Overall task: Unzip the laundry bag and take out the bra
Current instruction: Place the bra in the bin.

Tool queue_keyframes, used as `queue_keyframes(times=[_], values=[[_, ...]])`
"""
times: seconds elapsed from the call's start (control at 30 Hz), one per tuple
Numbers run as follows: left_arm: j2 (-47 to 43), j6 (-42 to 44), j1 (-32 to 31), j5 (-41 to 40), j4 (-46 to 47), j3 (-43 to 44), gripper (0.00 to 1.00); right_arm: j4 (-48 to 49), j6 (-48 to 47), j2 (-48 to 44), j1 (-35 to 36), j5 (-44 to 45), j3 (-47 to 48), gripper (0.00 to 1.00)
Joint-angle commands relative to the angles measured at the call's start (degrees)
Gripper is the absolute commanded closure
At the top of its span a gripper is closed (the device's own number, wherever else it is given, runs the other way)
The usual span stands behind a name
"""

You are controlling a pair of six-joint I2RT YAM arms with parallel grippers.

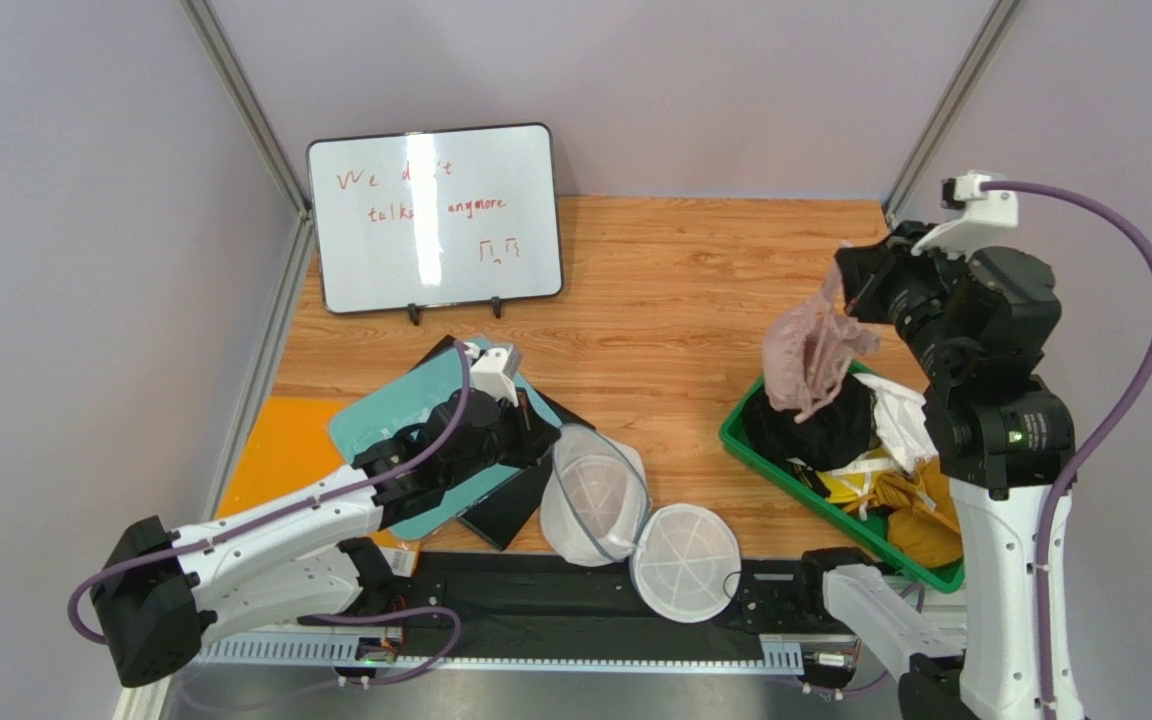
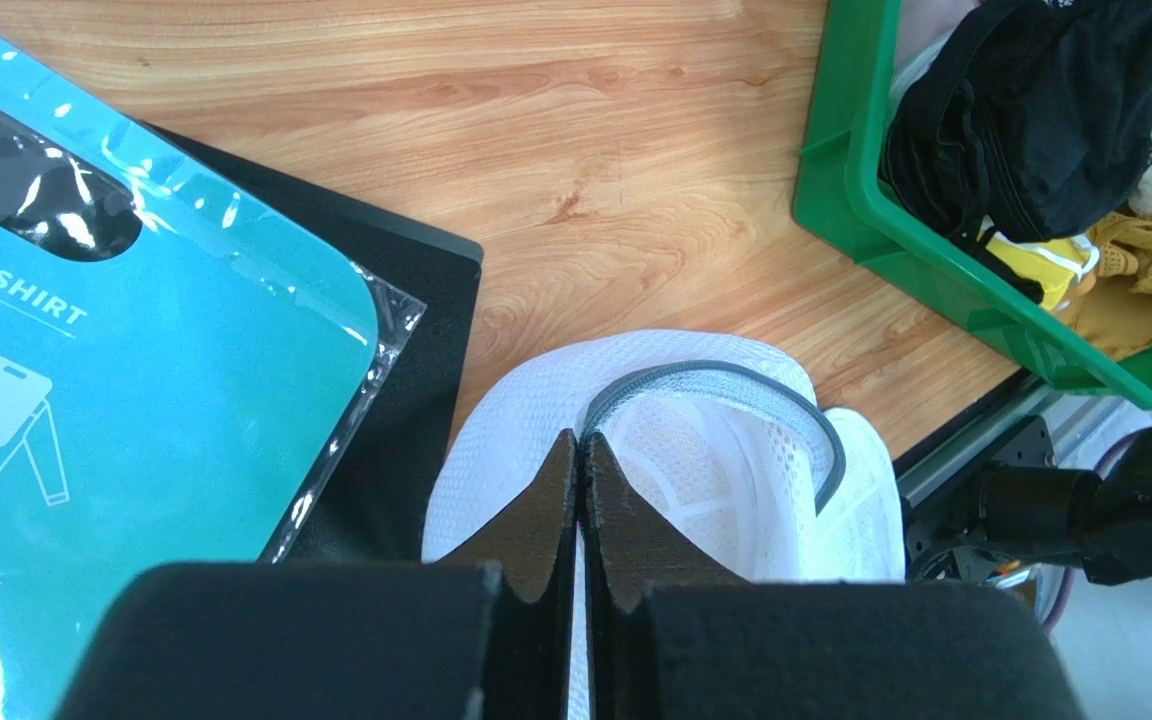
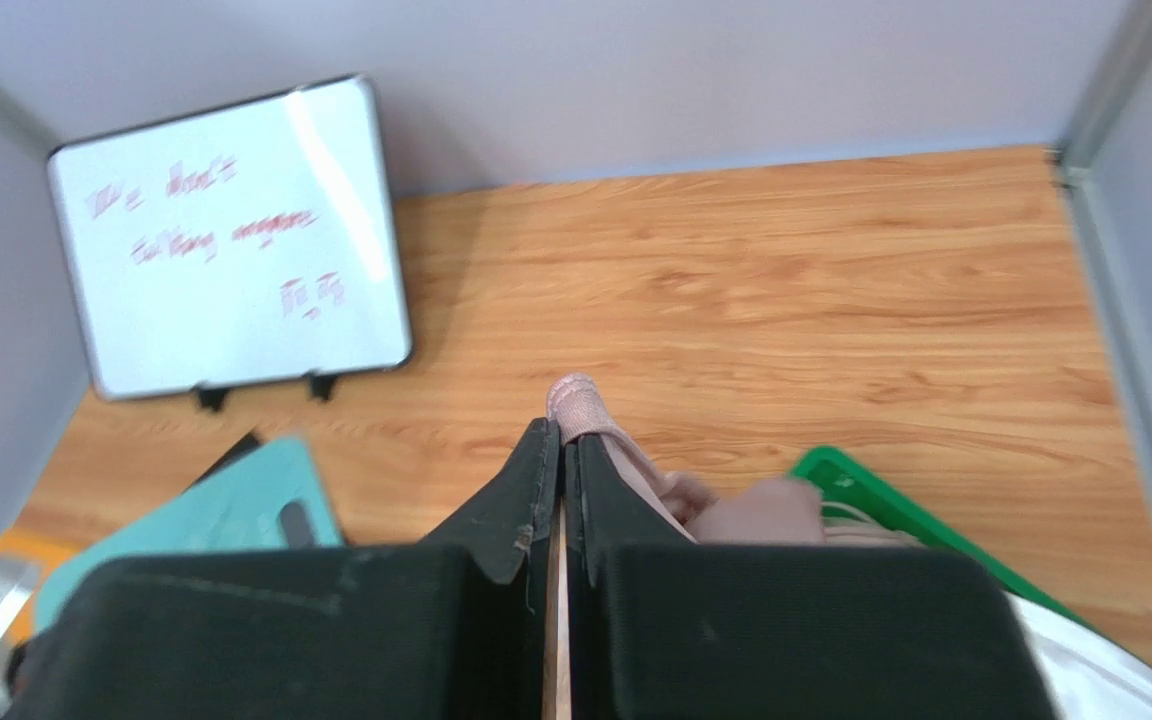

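The laundry bag (image 1: 597,503), a white mesh pouch with a grey zip rim, lies unzipped near the table's front, its round lid flap (image 1: 684,563) folded out to the right. My left gripper (image 1: 542,447) is shut on the bag's left edge. In the left wrist view the closed tips (image 2: 582,440) pinch the mesh at the rim of the laundry bag (image 2: 717,450). My right gripper (image 1: 848,300) is raised over the green bin (image 1: 778,474), shut on the pinkish bra (image 1: 808,353), which hangs below it. The right wrist view shows the bra (image 3: 755,510) trailing from the closed right gripper (image 3: 561,432).
The green bin (image 2: 853,165) holds a black garment (image 2: 1033,105) and yellow and white clothes. A teal shirt-board package (image 2: 132,375) on a black sheet lies left of the bag. A whiteboard (image 1: 435,218) stands at the back.
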Motion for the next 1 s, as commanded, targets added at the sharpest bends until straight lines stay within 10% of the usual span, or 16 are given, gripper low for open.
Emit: queue_keyframes(times=[0.0, 0.37, 0.97], values=[[-1.96, 1.63, 0.22, -0.5, -0.27, -0.09, 1.0, -1.47, -0.17, 0.4, -10.67, -0.75, 1.85, 1.0], [-8.11, 2.68, 0.22, -1.46, -3.69, -1.41, 1.0, -3.23, 3.08, 1.02, -32.32, -2.78, -0.78, 1.0], [-10.22, 2.51, 0.22, -1.99, -6.68, -2.02, 1.0, 0.64, 12.4, -23.13, -33.83, -4.26, -36.64, 1.0]])
